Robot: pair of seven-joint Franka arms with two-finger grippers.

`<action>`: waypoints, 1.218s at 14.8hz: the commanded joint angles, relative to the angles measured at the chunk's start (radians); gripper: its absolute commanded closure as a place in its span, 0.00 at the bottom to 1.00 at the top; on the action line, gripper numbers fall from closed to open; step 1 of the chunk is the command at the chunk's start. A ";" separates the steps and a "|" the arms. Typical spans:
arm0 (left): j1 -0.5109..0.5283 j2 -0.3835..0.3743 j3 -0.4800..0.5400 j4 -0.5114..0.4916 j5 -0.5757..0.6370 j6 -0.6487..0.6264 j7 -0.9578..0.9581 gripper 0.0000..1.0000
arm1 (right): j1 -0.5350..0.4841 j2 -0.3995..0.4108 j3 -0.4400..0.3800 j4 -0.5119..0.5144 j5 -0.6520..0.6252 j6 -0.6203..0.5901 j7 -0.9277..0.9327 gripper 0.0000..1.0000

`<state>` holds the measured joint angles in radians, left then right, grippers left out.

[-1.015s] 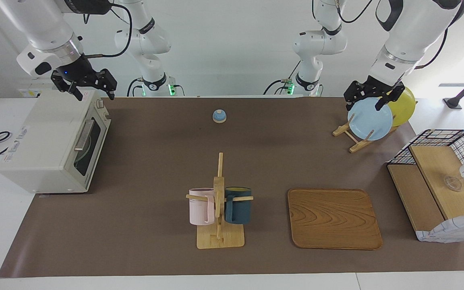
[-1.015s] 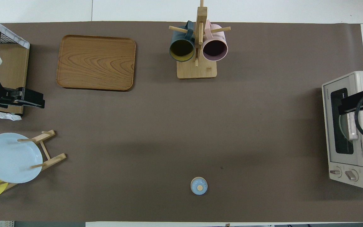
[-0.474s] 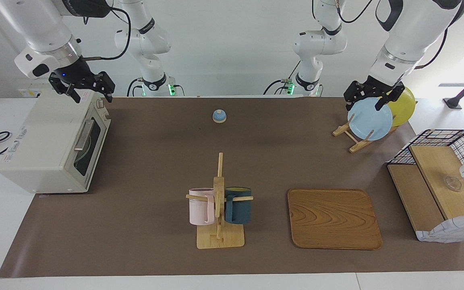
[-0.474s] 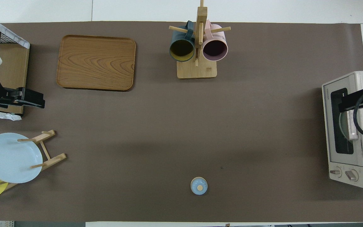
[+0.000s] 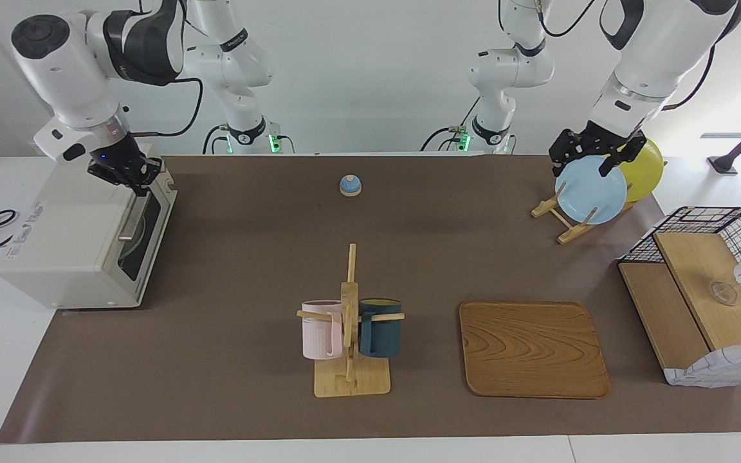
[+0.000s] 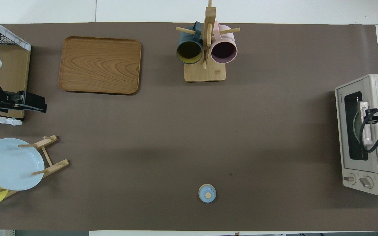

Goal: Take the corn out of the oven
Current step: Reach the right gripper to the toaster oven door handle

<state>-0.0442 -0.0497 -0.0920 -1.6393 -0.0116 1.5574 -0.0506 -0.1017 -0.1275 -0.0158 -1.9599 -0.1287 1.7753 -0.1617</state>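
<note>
— Under my right pincer (image 5: 131, 182), what lies there?
— The oven (image 5: 81, 235), door shut; I'm at its top front edge, just above the bar handle (image 5: 130, 218). Whether my fingers are parted, I cannot tell. The corn can't be made out through the dark glass.
— And around you?
— Well off toward my left arm's end: tray (image 5: 533, 349), mug rack (image 5: 350, 334), then a small blue knob (image 5: 350, 185). My left pincer (image 5: 592, 157) waits near the blue plate (image 5: 591, 190), fingers spread.

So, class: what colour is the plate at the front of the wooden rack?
Light blue plate, clearest in the facing view.
</note>
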 commanded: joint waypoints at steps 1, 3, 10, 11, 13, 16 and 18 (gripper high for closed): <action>0.015 -0.013 -0.011 -0.008 0.013 -0.011 -0.002 0.00 | -0.010 -0.043 0.008 -0.108 -0.055 0.082 -0.022 1.00; 0.015 -0.013 -0.012 -0.008 0.013 -0.011 -0.005 0.00 | -0.042 -0.031 0.008 -0.131 -0.071 0.127 -0.038 1.00; 0.015 -0.013 -0.011 -0.008 0.013 -0.017 -0.003 0.00 | -0.093 0.009 0.008 -0.140 -0.071 0.159 -0.070 1.00; 0.015 -0.013 -0.011 -0.008 0.013 -0.025 -0.003 0.00 | -0.096 0.009 0.008 -0.145 -0.071 0.161 -0.070 1.00; 0.015 -0.013 -0.011 -0.008 0.013 -0.019 -0.006 0.00 | -0.098 0.011 0.008 -0.154 -0.071 0.174 -0.065 1.00; 0.015 -0.013 -0.009 -0.007 0.013 -0.023 -0.003 0.00 | -0.093 0.032 0.010 -0.157 -0.060 0.185 -0.049 1.00; 0.017 -0.013 -0.009 -0.007 0.013 -0.023 -0.003 0.00 | -0.084 0.046 0.011 -0.157 -0.055 0.199 -0.018 1.00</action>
<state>-0.0438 -0.0497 -0.0915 -1.6393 -0.0116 1.5505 -0.0507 -0.1750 -0.1166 -0.0148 -2.0877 -0.1838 1.9171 -0.2077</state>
